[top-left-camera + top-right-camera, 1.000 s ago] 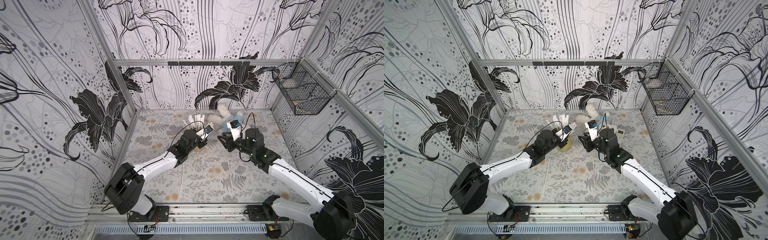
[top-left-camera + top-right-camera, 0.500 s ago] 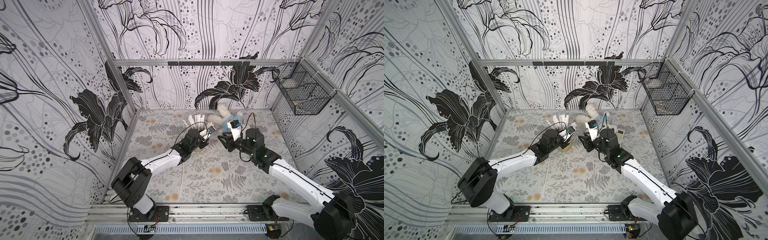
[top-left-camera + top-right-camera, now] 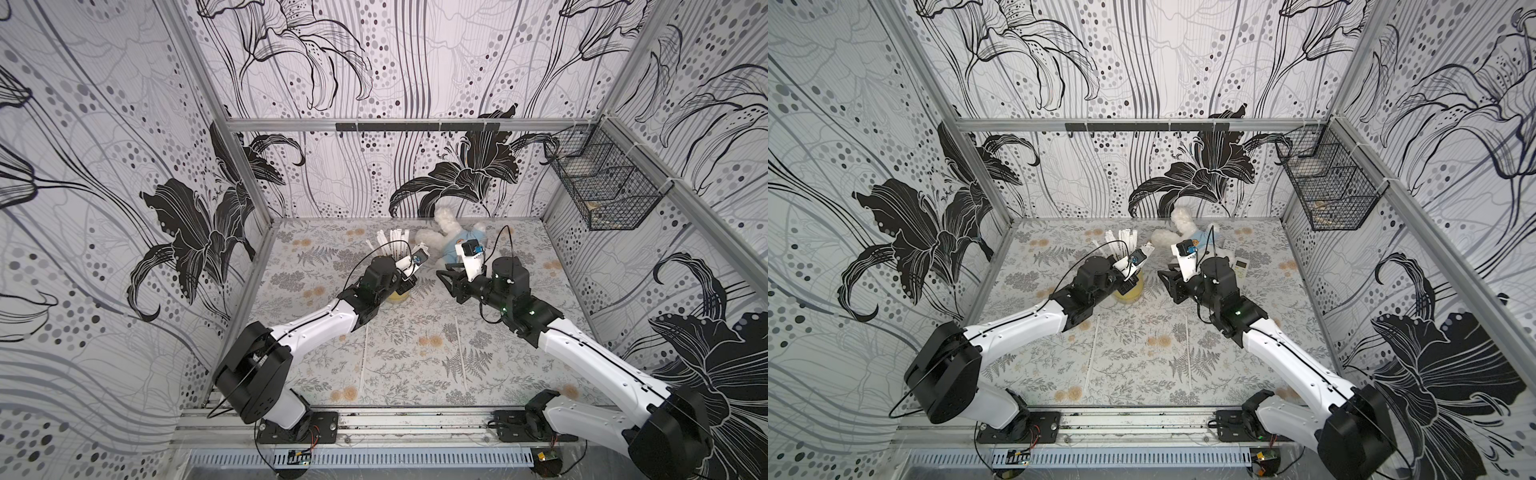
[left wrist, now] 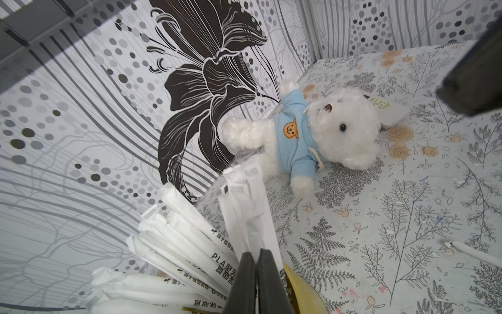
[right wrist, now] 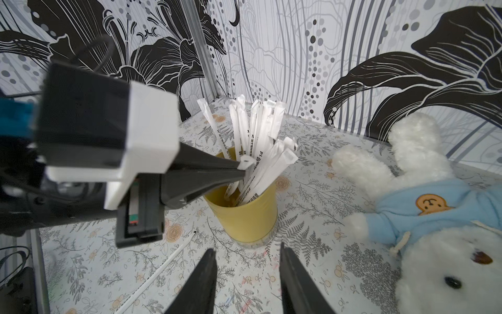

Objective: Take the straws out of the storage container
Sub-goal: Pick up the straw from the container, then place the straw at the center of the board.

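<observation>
Fern-print bench [image 3: 415, 332], lily-papered walls: left hand [image 4: 256, 255] pinched shut on straws [image 5: 255, 136] marked "PLA".
They stand in the mustard-yellow cup [image 5: 244, 217] below it; right hand [image 5: 246, 248] gapes empty beside the cup, teddy bear [image 5: 423, 212] near.

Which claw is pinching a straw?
The left claw, closed on a straw standing in the yellow cup. The right claw is open and empty, in front of the cup.

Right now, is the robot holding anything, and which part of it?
The left fingers pinch a straw partway up, just above the yellow cup. The right fingers are open and hold nothing.
</observation>
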Controlling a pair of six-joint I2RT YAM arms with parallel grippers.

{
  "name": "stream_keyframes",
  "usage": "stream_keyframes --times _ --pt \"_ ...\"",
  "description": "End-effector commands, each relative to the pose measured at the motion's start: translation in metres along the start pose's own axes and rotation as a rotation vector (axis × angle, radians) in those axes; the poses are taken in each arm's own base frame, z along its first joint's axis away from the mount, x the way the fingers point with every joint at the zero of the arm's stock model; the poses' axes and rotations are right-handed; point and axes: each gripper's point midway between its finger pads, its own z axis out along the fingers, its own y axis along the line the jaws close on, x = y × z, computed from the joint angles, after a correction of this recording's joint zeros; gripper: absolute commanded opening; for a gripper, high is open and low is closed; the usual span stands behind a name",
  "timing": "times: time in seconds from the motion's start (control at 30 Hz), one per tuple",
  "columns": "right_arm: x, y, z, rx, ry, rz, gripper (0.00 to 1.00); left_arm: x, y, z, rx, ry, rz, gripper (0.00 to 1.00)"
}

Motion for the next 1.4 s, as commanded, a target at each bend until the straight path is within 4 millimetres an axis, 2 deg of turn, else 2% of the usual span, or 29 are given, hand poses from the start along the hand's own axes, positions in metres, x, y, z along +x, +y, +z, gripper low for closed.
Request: stream_keyframes --times 0.0,0.13,0.33,0.43,0.5,0.6,0.67,0.9,1.03,1.13,1.23,1.37 --pt "-0.010 0.001 -0.006 0.009 -0.030 -0.004 0.42 -0.021 0.013 -0.014 -0.015 -0.041 -0.051 0.08" --pt "-0.013 0.002 -0.007 0.008 -0.027 0.009 0.42 -0.039 0.023 -0.030 -0.025 -0.073 -0.121 0.07" --pt "-0.024 0.008 -0.011 -0.016 -0.052 0.042 0.42 -0.087 0.048 -0.072 -0.062 -0.176 -0.238 0.05" --pt "-0.030 0.011 -0.012 -0.031 -0.060 0.064 0.41 -0.110 0.049 -0.095 -0.081 -0.190 -0.266 0.04" --pt "-0.033 0.015 -0.011 -0.043 -0.055 0.078 0.41 -0.112 0.050 -0.104 -0.096 -0.151 -0.307 0.04" --pt "-0.035 0.024 -0.007 -0.068 -0.028 0.093 0.42 -0.094 0.057 -0.113 -0.143 -0.024 -0.431 0.03" --pt "-0.033 0.031 -0.003 -0.090 -0.003 0.099 0.41 -0.074 0.055 -0.118 -0.154 0.076 -0.495 0.02" --pt "-0.016 0.047 0.014 -0.142 0.074 0.139 0.42 -0.004 0.023 -0.125 -0.113 0.342 -0.610 0.02" --pt "0.002 0.058 0.028 -0.180 0.144 0.175 0.42 0.041 0.008 -0.115 -0.069 0.444 -0.679 0.01" --pt "0.023 0.073 0.035 -0.208 0.220 0.181 0.42 0.066 -0.001 -0.109 -0.015 0.494 -0.713 0.01" --pt "0.038 0.083 0.034 -0.225 0.258 0.188 0.42 0.094 -0.003 -0.106 -0.013 0.582 -0.739 0.01" --pt "0.051 0.083 0.029 -0.219 0.280 0.190 0.42 0.130 -0.004 -0.106 -0.015 0.719 -0.741 0.00"
